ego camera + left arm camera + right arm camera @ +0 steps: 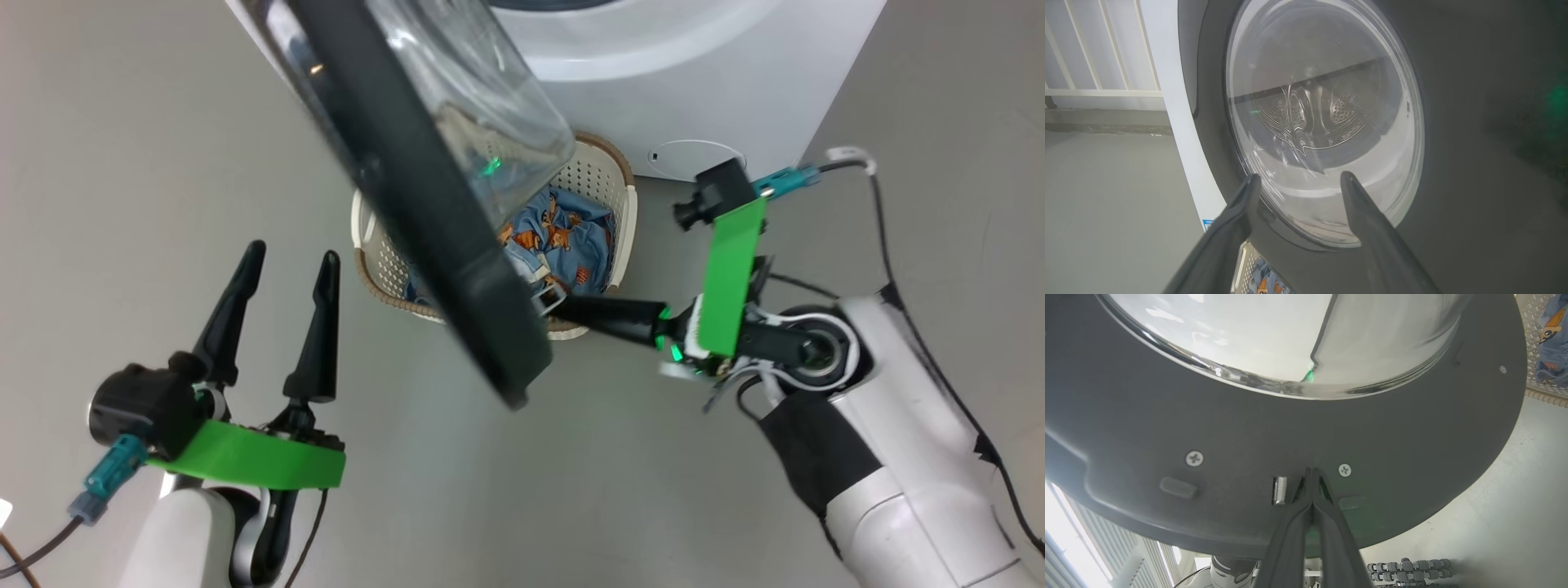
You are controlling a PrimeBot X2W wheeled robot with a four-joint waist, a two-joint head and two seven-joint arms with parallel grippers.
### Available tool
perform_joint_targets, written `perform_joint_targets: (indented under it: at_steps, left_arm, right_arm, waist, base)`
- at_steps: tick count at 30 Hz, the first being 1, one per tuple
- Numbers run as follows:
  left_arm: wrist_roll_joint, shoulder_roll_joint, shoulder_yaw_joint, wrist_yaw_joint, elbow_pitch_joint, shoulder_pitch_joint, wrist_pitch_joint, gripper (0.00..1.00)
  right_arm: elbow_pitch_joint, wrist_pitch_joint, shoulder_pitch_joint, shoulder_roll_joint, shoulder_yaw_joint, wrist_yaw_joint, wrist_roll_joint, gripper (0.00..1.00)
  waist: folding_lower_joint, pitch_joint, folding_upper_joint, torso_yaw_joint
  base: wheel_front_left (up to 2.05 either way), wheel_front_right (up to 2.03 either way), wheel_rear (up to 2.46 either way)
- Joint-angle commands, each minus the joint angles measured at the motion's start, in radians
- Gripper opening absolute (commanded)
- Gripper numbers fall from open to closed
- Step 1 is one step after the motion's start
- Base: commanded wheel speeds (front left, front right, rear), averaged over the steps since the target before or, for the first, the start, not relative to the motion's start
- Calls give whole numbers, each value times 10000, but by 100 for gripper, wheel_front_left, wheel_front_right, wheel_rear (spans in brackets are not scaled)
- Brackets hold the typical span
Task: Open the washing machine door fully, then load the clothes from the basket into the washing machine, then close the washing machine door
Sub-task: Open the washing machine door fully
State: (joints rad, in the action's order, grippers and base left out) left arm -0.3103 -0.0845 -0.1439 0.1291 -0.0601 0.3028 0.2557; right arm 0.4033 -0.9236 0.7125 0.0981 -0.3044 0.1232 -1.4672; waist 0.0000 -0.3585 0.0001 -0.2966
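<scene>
The washing machine (694,73) stands at the top with the washing machine door (424,204) swung out edge-on over the basket (608,175). Blue bear-print clothes (563,237) lie in the basket. My right gripper (545,304) is shut, its tips against the door's inner black rim (1412,428) beside a metal latch (1280,490); the right gripper (1312,471) holds nothing. My left gripper (294,253) hangs open at the lower left, apart from the door. Through the left gripper (1300,177) I see the door's outer glass (1323,118) and the steel drum behind it.
Grey floor surrounds the machine on both sides. A white railing (1098,49) stands behind to the left. The basket's corner (1247,261) sits low under the door. A round cover (694,155) marks the washer's lower front. Part of my wheeled base (1404,565) shows below the door.
</scene>
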Motion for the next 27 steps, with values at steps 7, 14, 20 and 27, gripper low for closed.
perform_joint_targets:
  at_steps: [7, 14, 20, 27]
  left_arm:
    - [83, -271, 299, 16, 175, 43, 61, 100]
    - [69, -252, 328, 16, 110, -11, 61, 100]
    - [96, -302, 431, 16, 87, -136, 61, 100]
    - [131, -410, 545, 16, 24, -308, 61, 100]
  right_arm:
    - [-221, 848, 271, -479, -1439, 75, -946, 0]
    - [-67, 1569, 454, -479, -2092, 75, -1459, 0]
    - [6, 1974, 377, -443, -1963, 75, -1513, 0]
    - [-154, 2360, -75, -172, -1622, 75, -1573, 0]
  waist:
    - [0, 54, -1, -55]
    - [0, 167, -1, -79]
    - [0, 375, -1, 88]
    - [0, 733, -1, 365]
  base:
    - [0, 0, 0]
    - [0, 0, 0]
    - [0, 0, 0]
    - [0, 0, 0]
